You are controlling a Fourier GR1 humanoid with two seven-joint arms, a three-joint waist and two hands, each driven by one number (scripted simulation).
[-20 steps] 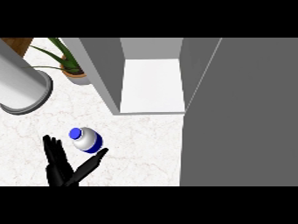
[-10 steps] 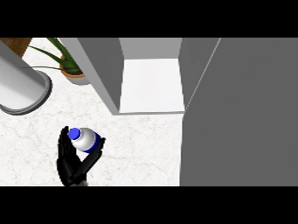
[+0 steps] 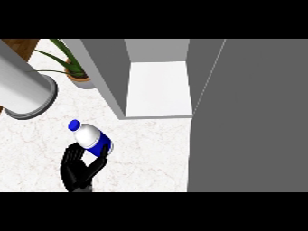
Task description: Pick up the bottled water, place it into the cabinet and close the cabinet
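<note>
Tilting now where it stood upright, the water bottle (image 3: 91,137) is lifting in the left hand (image 3: 79,164), fingers curled around it; cabinet (image 3: 157,85) placing and closing remain.

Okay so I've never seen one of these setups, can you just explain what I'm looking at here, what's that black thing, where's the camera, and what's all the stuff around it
The camera sits at the robot's head and looks steeply down at a white marbled counter. The black shape low in the view is a robot hand, with its fingers curled round a bottled water, a white bottle with a blue cap and blue label. Which of the robot's two hands it is cannot be told from this view alone; the other does not show. Ahead stands an open grey cabinet with a white floor inside, and its big grey door fills the right side. At upper left are a potted plant and a thick pale cylinder.
</note>
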